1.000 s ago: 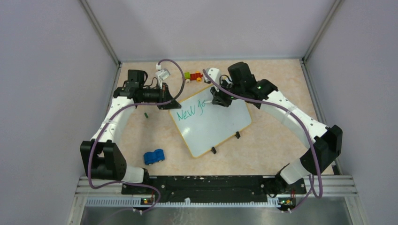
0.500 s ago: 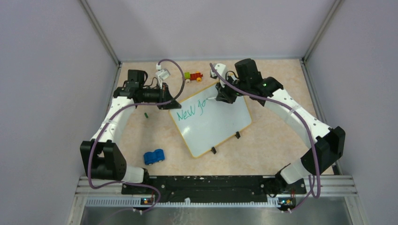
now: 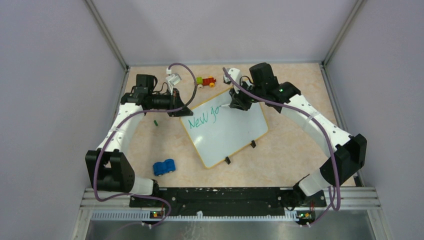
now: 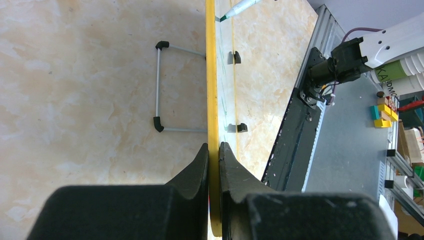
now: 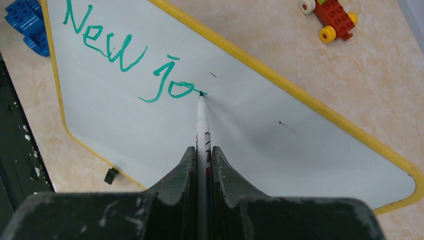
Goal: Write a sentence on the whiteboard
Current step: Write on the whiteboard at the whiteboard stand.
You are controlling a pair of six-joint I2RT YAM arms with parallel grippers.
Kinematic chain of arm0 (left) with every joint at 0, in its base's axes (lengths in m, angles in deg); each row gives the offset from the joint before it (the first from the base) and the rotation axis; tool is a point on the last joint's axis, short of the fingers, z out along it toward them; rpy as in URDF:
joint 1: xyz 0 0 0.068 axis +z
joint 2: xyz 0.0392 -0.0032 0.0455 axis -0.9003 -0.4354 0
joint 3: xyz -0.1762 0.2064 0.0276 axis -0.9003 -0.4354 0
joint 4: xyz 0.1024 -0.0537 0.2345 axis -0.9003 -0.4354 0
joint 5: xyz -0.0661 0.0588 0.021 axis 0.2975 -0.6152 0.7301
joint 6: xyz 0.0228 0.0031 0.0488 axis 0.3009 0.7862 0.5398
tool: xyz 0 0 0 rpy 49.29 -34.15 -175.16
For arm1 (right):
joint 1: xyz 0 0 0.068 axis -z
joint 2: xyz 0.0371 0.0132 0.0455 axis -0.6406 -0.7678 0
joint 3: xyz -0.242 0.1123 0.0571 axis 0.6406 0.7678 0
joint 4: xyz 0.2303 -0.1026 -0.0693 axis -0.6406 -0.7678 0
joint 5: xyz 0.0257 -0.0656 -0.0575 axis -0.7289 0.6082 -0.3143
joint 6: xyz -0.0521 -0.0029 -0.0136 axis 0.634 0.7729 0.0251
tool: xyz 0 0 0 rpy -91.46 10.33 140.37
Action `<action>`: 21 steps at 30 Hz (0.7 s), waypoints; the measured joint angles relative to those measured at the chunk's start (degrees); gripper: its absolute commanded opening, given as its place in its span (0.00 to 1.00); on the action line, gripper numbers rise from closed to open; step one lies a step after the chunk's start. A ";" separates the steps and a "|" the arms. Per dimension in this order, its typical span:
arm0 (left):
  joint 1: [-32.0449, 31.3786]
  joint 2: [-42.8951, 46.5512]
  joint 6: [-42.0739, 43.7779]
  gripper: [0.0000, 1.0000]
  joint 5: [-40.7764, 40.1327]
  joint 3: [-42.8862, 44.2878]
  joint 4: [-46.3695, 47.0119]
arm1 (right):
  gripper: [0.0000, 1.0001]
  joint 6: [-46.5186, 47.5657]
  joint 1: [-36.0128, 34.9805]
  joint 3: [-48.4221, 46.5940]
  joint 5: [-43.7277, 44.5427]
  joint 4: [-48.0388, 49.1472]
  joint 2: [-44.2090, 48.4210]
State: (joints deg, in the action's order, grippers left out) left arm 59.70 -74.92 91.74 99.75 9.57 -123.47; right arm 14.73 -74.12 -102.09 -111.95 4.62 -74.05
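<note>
The whiteboard (image 3: 227, 132) lies tilted on the table, white with a yellow rim; it also shows in the right wrist view (image 5: 260, 130) and edge-on in the left wrist view (image 4: 212, 90). The sentence (image 3: 202, 120) reads "New jo" in green; it shows large in the right wrist view (image 5: 130, 60). My right gripper (image 3: 235, 102) is shut on a white marker (image 5: 202, 130) whose green tip touches the board just right of the "o". My left gripper (image 3: 181, 111) is shut on the board's upper left rim (image 4: 214, 160). The marker tip also shows in the left wrist view (image 4: 235, 9).
A blue toy car (image 3: 164, 166) sits left of the board's near corner. A red and yellow brick toy (image 3: 205, 81) lies behind the board. A small green cap (image 3: 156, 122) lies near the left arm. Black clips (image 3: 253, 144) stand on the board's near edge.
</note>
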 measured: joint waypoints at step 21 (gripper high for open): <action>0.00 -0.24 -0.02 0.00 -0.26 0.15 0.02 | 0.00 -0.28 0.09 4.28 0.02 -0.44 1.31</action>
State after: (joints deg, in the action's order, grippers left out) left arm 59.70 -75.16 91.72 99.49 9.72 -123.45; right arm 14.44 -74.03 -97.80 -111.93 4.19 -72.74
